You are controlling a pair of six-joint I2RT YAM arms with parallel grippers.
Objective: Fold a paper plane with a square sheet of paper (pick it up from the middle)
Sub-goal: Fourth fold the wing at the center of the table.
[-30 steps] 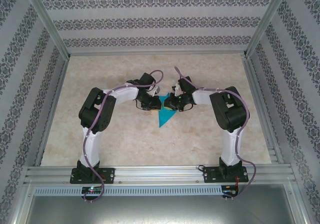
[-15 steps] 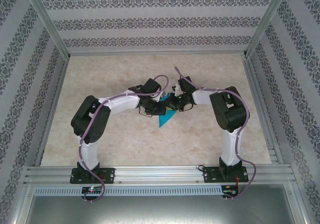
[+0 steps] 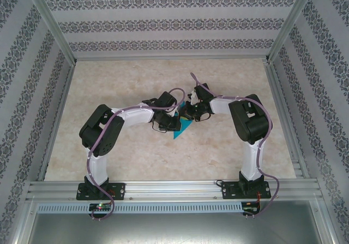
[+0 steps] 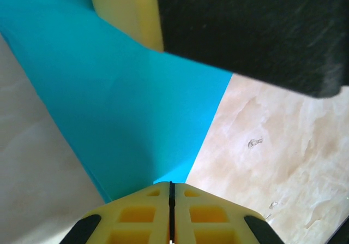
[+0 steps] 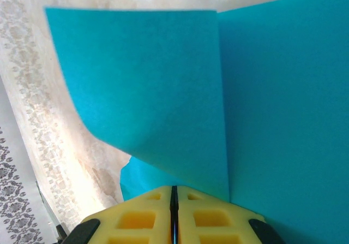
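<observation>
Paper (image 3: pixel 184 128), creased but not yet a plane, sits pinched between the clenched jaws of the right gripper (image 5: pixel 173 188); most folds likely remain.

No text, label, brand, number or sign can be read on the paper (image 4: pixel 136 118) or the table (image 3: pixel 136 156).

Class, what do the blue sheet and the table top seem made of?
The blue sheet looks like thin matte paper: it curls and holds a sharp crease. The table top is smooth, marble-patterned, possibly laminate or stone.
</observation>
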